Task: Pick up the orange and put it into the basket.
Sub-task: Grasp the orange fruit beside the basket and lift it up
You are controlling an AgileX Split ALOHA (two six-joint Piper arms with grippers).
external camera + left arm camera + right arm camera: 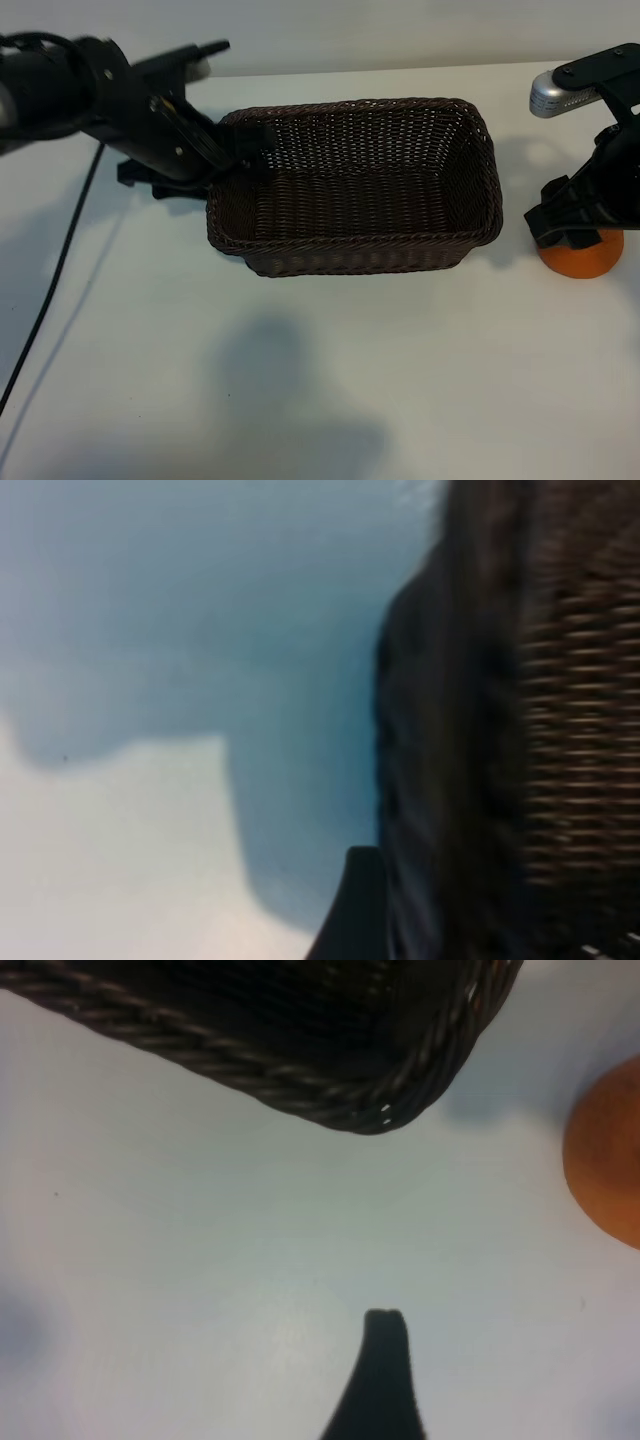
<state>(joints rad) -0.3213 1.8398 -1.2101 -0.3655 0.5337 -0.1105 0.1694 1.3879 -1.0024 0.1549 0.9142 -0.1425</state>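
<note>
The dark brown wicker basket (pixel 360 255) stands in the middle of the white table, with nothing inside it. My left gripper (pixel 248 155) is at the rim of its far left corner, and in the left wrist view the basket (pixel 560 730) wall fills one side, blurred. The orange (pixel 584 262) lies on the table to the right of the basket, its top hidden behind my right gripper (pixel 570 236). That gripper hangs open well above the table, holding nothing. The right wrist view shows one dark finger (pixel 385 1360) over bare table, the orange (pixel 612 1150) off to the side and a basket (pixel 300 1090) corner beyond.
A black cable (pixel 50 280) runs down the table's left side from the left arm. A silver part of the right arm (pixel 555 95) juts out at the back right. White tabletop (pixel 300 380) stretches in front of the basket.
</note>
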